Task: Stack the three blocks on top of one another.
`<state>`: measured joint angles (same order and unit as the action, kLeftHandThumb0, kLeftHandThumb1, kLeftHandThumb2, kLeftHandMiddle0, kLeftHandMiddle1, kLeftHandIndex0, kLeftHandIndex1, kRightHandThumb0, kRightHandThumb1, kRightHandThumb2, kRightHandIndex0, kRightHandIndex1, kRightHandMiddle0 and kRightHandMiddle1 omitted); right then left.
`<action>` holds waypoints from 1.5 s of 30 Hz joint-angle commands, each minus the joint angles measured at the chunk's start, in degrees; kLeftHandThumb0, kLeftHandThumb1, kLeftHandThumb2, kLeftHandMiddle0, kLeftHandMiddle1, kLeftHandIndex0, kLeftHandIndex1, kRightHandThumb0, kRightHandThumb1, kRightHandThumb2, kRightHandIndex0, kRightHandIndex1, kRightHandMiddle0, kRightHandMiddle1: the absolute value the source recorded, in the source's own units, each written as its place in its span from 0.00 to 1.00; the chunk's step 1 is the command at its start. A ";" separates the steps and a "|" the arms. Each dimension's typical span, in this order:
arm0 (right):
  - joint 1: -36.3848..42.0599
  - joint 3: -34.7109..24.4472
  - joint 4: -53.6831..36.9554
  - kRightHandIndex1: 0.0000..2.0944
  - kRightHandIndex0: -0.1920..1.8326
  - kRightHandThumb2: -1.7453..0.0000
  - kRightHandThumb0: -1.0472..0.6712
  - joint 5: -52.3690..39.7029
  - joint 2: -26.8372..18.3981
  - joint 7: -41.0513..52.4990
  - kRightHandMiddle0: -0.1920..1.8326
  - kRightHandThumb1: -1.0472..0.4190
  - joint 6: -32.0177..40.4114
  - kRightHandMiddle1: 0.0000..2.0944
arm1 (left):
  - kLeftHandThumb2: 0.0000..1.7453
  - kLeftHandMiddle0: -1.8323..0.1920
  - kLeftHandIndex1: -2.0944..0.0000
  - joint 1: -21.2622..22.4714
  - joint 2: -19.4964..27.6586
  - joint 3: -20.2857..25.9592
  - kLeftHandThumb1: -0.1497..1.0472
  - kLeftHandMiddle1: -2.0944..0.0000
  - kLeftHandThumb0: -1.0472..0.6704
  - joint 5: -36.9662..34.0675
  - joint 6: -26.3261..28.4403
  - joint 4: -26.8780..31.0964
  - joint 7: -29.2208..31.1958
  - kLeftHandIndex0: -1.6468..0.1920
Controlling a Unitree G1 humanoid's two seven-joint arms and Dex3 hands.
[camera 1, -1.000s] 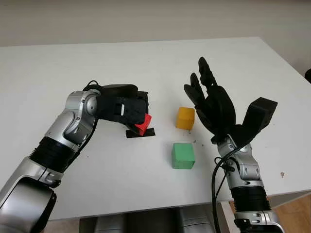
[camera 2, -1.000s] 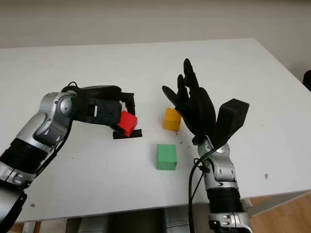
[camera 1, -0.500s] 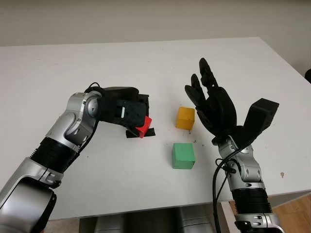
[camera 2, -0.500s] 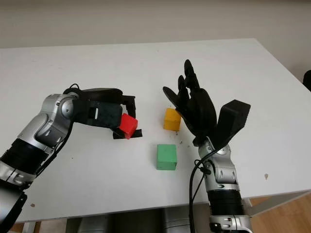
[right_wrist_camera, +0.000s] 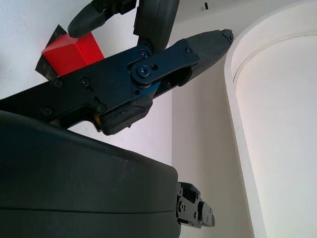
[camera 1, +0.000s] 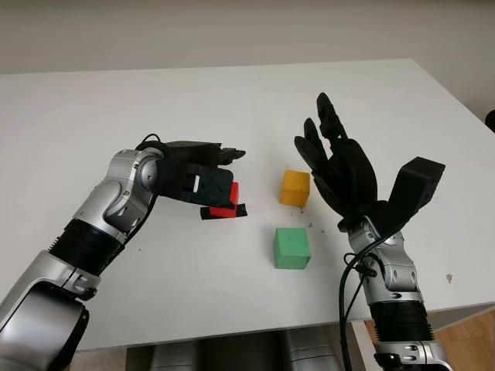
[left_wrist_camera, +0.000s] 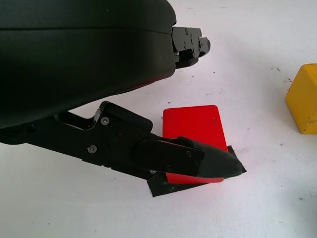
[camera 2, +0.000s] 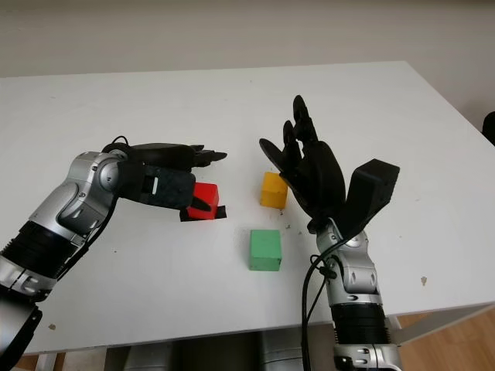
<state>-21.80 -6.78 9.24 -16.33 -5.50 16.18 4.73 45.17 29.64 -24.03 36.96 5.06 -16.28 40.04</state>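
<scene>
A red block sits flat on a black tape mark left of the table's middle. My left hand hovers just over it, open; in the left wrist view one black finger crosses the red block at its near edge, and the others reach out above it. A yellow block stands to the right, and a green block lies in front of it, nearer me. My right hand is raised off the table to the right of the yellow block, open and holding nothing.
All blocks stand apart on the white table. The table's front edge runs close below the green block, and its right edge lies beyond my right arm. The far half of the table is bare white surface.
The red block, held tilted in my left hand before, now lies flat on the black mark. The left hand's fingers have uncurled off it. The right hand has not moved.
</scene>
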 commanded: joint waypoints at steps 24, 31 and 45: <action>-4.23 -2.85 2.87 0.00 0.00 0.97 0.16 0.49 -5.02 1.56 0.03 0.09 -1.41 0.03 | 0.36 1.00 1.00 -12.96 -1.92 29.54 1.00 1.00 0.14 -23.69 15.64 26.34 -17.80 1.00; -7.30 -3.49 5.35 0.04 0.07 0.98 0.23 2.46 -10.12 1.90 0.07 0.12 -0.63 0.05 | 0.37 1.00 1.00 -17.19 -5.45 31.34 1.00 1.00 0.15 -25.34 14.51 26.09 -26.60 1.00; -16.43 1.30 17.29 0.07 0.16 0.98 0.28 15.79 -27.48 12.05 0.15 0.20 -10.13 0.07 | 0.32 1.00 0.98 -26.55 -8.83 33.90 1.00 0.99 0.17 -31.05 10.59 29.54 -31.36 0.97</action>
<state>-36.00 -6.20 25.44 -1.48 -31.33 27.75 -3.45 18.95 21.19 8.87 6.56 16.60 12.17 9.20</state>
